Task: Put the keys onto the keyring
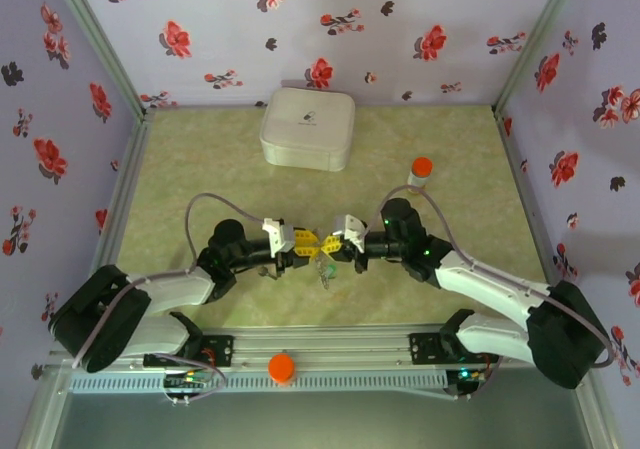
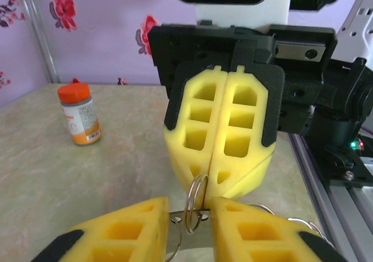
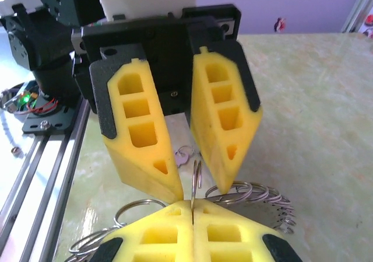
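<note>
From above, the yellow-foam-fingered left gripper [image 1: 300, 246] and right gripper [image 1: 338, 246] meet mid-table. The keys [image 1: 325, 275] by their tips are too small to make out.

Left wrist: its fingers [image 2: 128, 230] stand spread around the thin silvery metal keyring [image 2: 195, 203].

Right wrist: fingers [image 3: 163, 233], pressed together, pinch that ring's edge. Tangled wire loops [image 3: 256, 195] are half hidden.
</note>
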{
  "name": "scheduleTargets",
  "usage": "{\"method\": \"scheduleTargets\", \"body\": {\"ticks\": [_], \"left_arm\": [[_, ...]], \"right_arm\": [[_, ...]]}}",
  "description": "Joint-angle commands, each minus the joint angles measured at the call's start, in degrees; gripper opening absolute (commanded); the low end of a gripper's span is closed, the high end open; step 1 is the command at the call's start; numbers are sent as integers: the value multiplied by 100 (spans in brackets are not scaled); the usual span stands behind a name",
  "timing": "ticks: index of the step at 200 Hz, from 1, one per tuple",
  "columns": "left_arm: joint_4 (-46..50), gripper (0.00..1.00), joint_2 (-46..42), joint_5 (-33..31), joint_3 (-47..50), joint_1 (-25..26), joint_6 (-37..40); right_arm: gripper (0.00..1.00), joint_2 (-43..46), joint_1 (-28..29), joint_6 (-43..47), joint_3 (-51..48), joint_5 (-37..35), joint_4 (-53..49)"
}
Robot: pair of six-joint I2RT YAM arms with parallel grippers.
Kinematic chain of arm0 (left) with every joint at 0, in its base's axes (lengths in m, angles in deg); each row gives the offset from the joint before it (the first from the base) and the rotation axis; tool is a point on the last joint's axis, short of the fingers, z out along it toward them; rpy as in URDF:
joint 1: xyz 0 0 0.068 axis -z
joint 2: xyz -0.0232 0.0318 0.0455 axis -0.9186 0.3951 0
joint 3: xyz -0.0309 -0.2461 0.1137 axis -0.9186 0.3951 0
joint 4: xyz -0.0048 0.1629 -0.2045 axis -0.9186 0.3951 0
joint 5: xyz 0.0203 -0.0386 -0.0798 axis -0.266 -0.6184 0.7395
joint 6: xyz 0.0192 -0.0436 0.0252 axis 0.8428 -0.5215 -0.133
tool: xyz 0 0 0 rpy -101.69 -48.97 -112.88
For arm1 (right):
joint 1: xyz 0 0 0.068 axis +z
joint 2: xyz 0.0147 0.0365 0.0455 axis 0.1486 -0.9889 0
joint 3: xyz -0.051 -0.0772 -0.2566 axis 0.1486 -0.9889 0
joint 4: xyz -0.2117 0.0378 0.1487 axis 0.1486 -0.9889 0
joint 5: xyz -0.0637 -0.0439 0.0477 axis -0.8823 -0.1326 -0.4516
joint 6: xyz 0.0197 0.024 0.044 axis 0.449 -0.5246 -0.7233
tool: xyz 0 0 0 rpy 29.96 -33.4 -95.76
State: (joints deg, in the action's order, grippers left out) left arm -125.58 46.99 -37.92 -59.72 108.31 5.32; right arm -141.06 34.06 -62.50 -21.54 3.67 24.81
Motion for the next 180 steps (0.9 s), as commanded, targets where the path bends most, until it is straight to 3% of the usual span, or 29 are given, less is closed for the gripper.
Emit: {"method": "scheduleTargets", "body": {"ticks": [1,24,48,97,126,138,157,180], "left_arm": [[1046,30,-432,-184,-278,90,496],[2093,30,-747,-401,-424,191,977],[2905,20,-892,-458,-606,245,1367],[3032,12,-840,-464,-765,289,1471],[3029,0,-819,-461,-792,300,1550],[3012,0,-829,-464,-776,298,1606],[2539,0,-853,-472,-630,298,1543],[1583,0,-790,-437,-410,295,1234]], "right_arm": [[0,175,208,888,556,-472,-1339],[0,123,327,1304,943,-834,-2248],[0,-118,502,1787,1531,-1263,-3285],[0,-593,775,2176,2334,-1642,-4186],[0,-602,841,2056,2390,-1552,-4021],[0,-447,816,1946,2229,-1585,-3678],[26,15,537,1568,1551,-1306,-2620],[32,525,-131,739,607,-398,-1079]]}}
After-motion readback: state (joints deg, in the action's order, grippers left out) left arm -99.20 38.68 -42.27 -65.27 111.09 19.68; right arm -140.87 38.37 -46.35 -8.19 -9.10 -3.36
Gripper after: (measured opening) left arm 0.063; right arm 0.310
